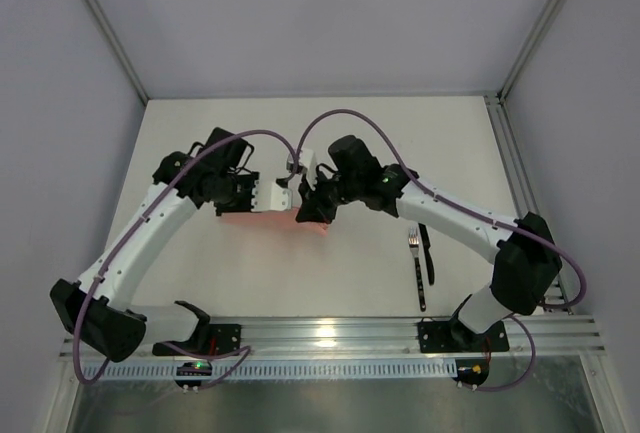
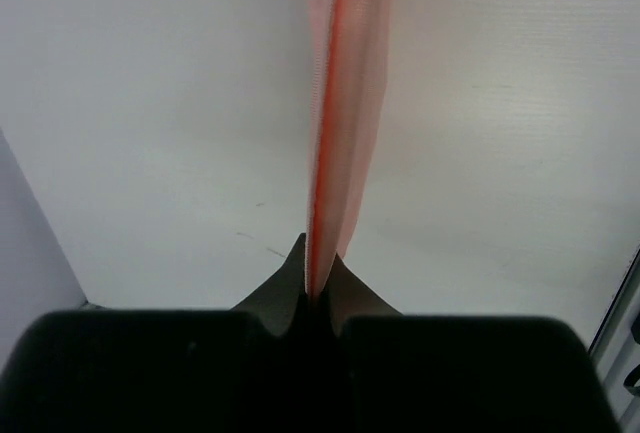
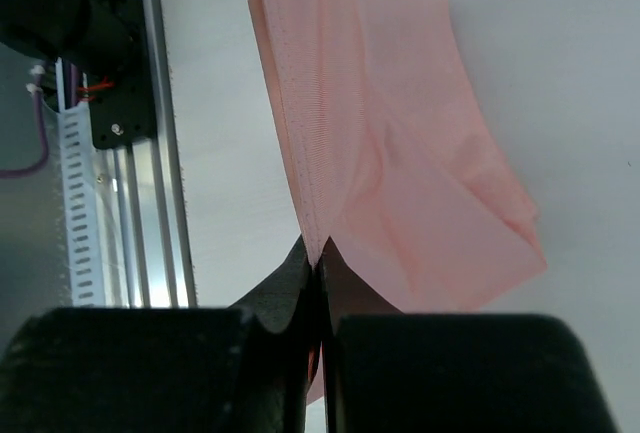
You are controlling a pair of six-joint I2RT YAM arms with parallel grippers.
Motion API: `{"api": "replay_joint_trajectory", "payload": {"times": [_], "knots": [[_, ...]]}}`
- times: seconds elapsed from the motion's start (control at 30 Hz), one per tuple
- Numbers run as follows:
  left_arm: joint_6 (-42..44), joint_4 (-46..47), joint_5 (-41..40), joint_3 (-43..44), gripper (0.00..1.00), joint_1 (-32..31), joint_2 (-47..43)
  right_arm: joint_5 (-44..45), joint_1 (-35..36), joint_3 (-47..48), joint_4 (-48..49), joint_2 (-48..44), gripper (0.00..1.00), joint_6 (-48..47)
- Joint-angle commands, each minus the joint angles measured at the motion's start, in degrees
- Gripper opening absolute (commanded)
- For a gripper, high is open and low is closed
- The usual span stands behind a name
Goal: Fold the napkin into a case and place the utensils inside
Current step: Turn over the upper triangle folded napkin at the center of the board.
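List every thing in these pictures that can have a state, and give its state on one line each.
napkin: folded in layers, pinched by both grippers.
left gripper: shut on the napkin's edge.
right gripper: shut on the napkin's edge.
utensils: lying side by side on the table, apart from the napkin, not held.

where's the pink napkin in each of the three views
top external: the napkin is a pink patch just left of centre, partly covered.
left wrist: a thin edge-on strip running from the left claw to the top edge.
right wrist: a broad folded band running from the right claw to the top edge.
shared landmark: the white table behind the cloth in all three.
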Motion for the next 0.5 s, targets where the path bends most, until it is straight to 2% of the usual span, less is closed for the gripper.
{"api": "replay_joint_trajectory", "payload": {"times": [0.0, 0.13, 0.27, 0.37, 0.47], "knots": [[5.74, -16.77, -1.72, 5.8, 0.0, 3.78, -1.25, 0.4, 1.96, 4.53, -5.24, -1.39, 0.04, 7.45], [6.53, -18.45, -4.89, 7.66, 0.0, 7.21, -3.0, 4.61, 9.23, 9.01, -3.66, 1.25, 0.04, 11.15], [9.08, -17.05, -9.81, 5.99, 0.0, 11.51, -8.17, 7.17, 12.16, 13.49, 0.64, 5.38, 0.04, 19.9], [13.73, -14.5, -14.73, 3.8, 0.0, 14.93, -12.3, 7.43, 13.3, 12.54, 12.03, 7.66, 0.04, 28.78], [16.99, -12.48, -18.25, 3.53, 0.0, 17.84, -14.34, 8.74, 15.66, 15.41, 19.17, 11.35, 0.04, 33.2]]}}
